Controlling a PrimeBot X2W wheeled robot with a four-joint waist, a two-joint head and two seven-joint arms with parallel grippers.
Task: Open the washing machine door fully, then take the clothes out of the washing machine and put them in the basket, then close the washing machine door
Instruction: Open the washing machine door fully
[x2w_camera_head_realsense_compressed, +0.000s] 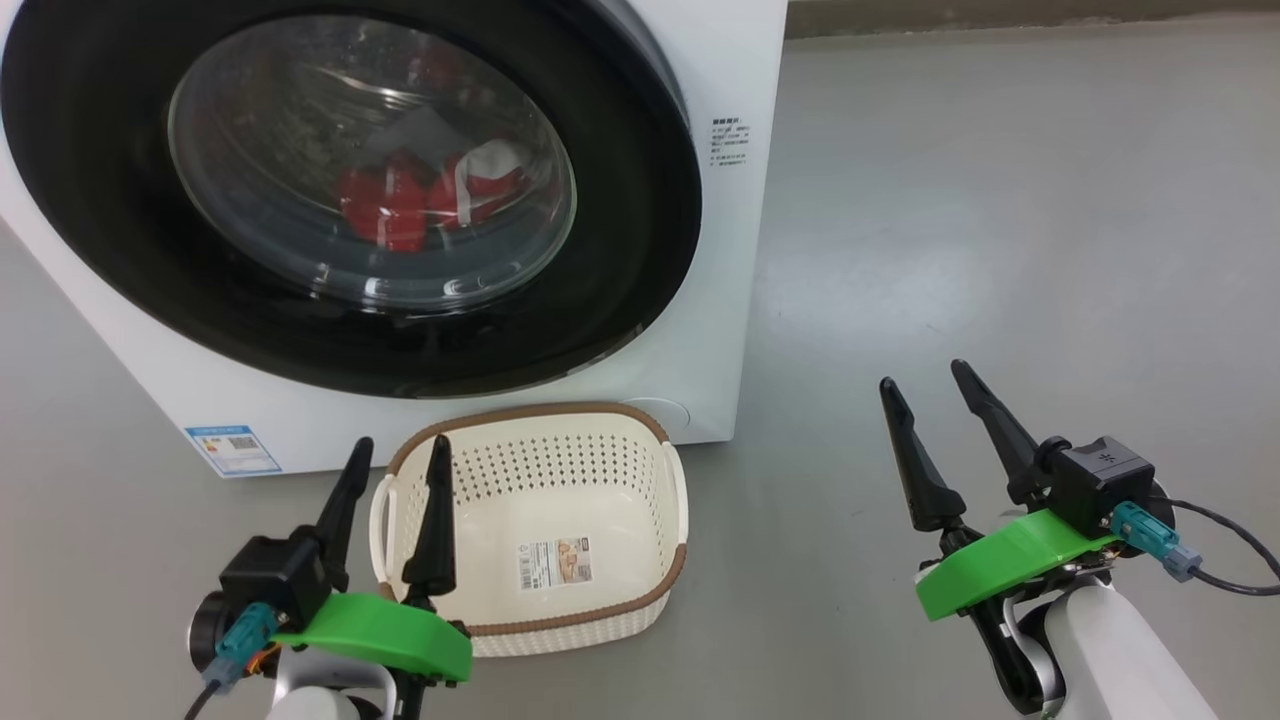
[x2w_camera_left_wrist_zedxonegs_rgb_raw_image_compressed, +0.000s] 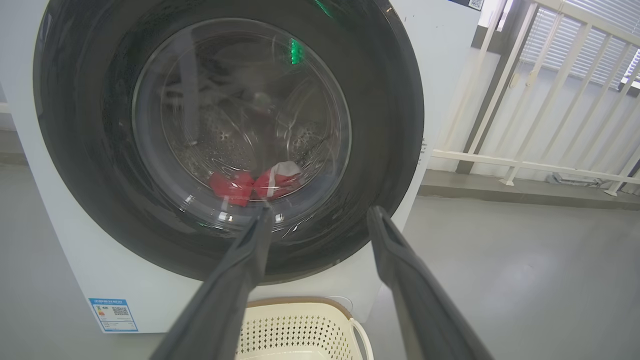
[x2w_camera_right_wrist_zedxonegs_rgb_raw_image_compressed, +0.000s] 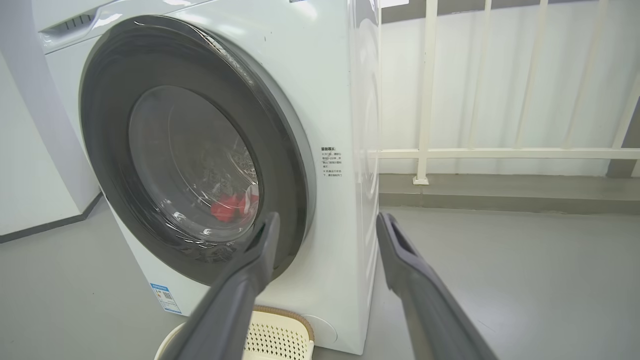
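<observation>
A smooth matte grey floor (x2w_camera_head_realsense_compressed: 1000, 250) with a soft sheen of light runs back to a low grey kerb (x2w_camera_right_wrist_zedxonegs_rgb_raw_image_compressed: 500, 192). On the kerb stands a white railing of slim vertical bars (x2w_camera_right_wrist_zedxonegs_rgb_raw_image_compressed: 425, 100), with a pale ribbed wall (x2w_camera_right_wrist_zedxonegs_rgb_raw_image_compressed: 525, 75) behind it. At the left of the right wrist view, a plain white wall (x2w_camera_right_wrist_zedxonegs_rgb_raw_image_compressed: 25, 175) meets the floor along a dark skirting strip (x2w_camera_right_wrist_zedxonegs_rgb_raw_image_compressed: 50, 227).

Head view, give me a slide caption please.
Left claw and right claw open, empty basket before the washer, red clothes behind its door.
</observation>
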